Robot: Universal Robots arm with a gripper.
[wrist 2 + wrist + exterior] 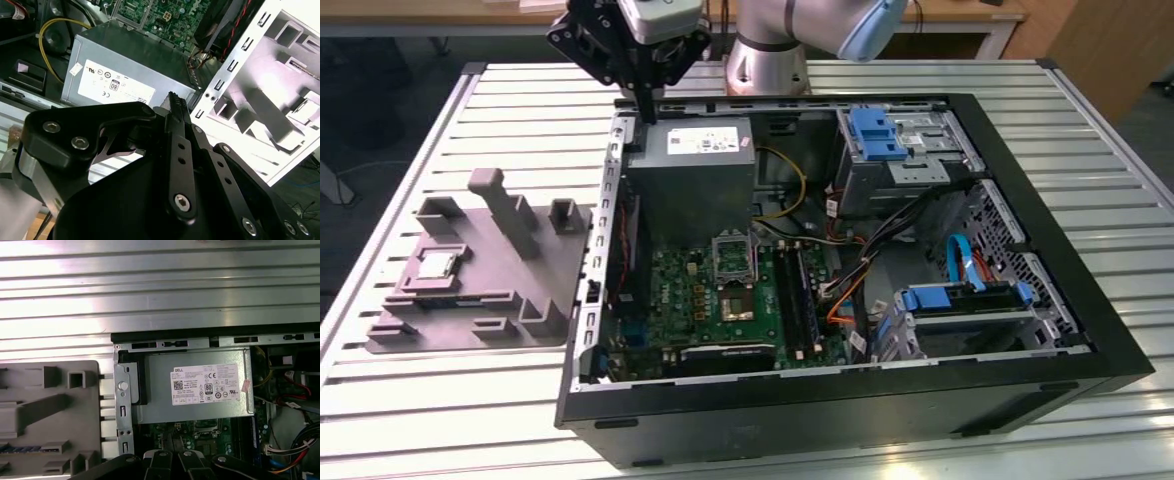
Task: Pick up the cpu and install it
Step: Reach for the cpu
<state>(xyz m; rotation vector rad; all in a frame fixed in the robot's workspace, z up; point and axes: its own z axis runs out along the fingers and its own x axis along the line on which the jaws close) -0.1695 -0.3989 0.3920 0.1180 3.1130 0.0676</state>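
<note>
The cpu, a small silvery square, lies flat in a recess of the grey plastic fixture, toward the exterior view's left. The fixture sits on the slatted metal worktop, right beside an open computer case. Inside the case you have a green motherboard with a dark-framed socket, and a grey power supply behind it. Your claw hangs over the case's far edge, above the power supply and well apart from the cpu. In the second wrist view the claw's fingers are pressed together and hold nothing.
</note>
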